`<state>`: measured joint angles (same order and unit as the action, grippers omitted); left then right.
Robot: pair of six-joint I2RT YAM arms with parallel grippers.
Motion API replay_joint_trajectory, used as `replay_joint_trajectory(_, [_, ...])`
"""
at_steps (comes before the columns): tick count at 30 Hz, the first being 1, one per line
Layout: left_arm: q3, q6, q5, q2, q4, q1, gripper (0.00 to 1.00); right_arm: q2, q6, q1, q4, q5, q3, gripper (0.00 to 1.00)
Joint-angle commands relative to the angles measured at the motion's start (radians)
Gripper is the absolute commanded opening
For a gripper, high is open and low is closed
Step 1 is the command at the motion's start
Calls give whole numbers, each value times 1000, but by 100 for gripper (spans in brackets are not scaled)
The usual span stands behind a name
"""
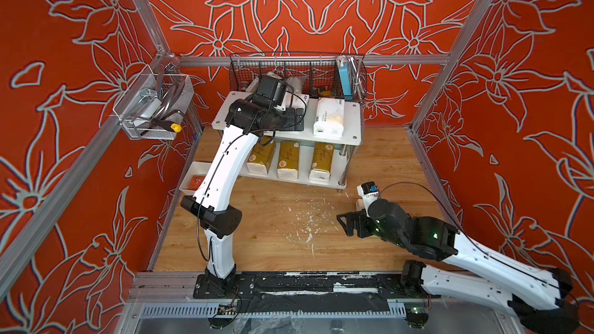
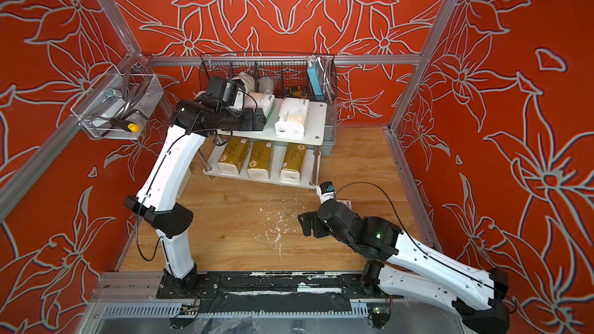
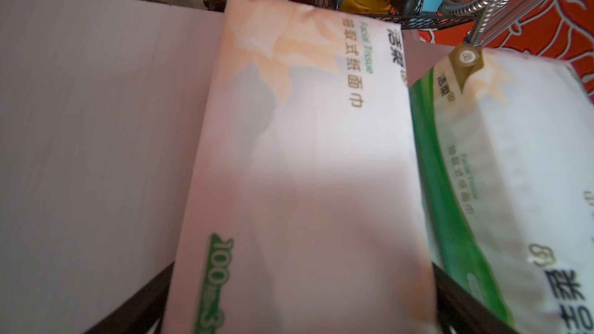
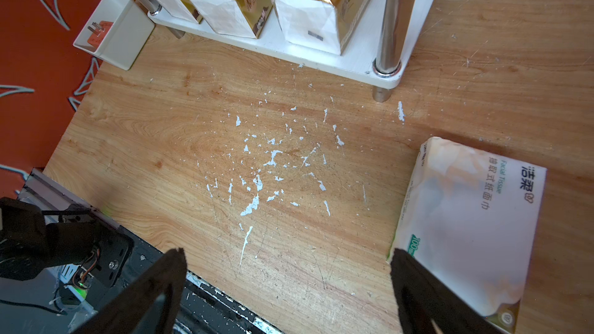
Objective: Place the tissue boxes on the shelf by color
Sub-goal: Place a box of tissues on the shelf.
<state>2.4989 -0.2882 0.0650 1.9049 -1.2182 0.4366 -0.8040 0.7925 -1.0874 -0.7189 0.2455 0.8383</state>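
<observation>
Right fingers (image 4: 154,293) spread wide, empty, above wooden surface (image 4: 225,123); white pack (image 4: 466,220) lay flat just beside them. Left fingers (image 3: 138,306) stood wide astride second white pack (image 3: 305,155) on shelf (image 1: 352,123) top board, grip not discernible; third white pack (image 3: 514,171) alongside. Three gold packs (image 1: 287,159) stood on lower board.

White tissue box (image 2: 262,104) on the shelf (image 2: 316,125) mostly under the left arm (image 2: 167,168); floor tissue box (image 2: 346,202) behind the right wrist (image 2: 334,216).
</observation>
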Motion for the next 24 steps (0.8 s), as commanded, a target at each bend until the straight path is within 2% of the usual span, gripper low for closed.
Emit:
replay_joint_trajectory(1, [0,-1,-2,-33,19,-1,99,-1,-3,-6,-27,38,6,99])
replay_joint_trajectory(13, [-22,10,38,-65,50,-2,99,3,-1,-5,-50,62,16,99])
replay_joint_trajectory(24, [-59,-11,-13,-114,85,-2,99,3,1,-1,-60,79,16,99])
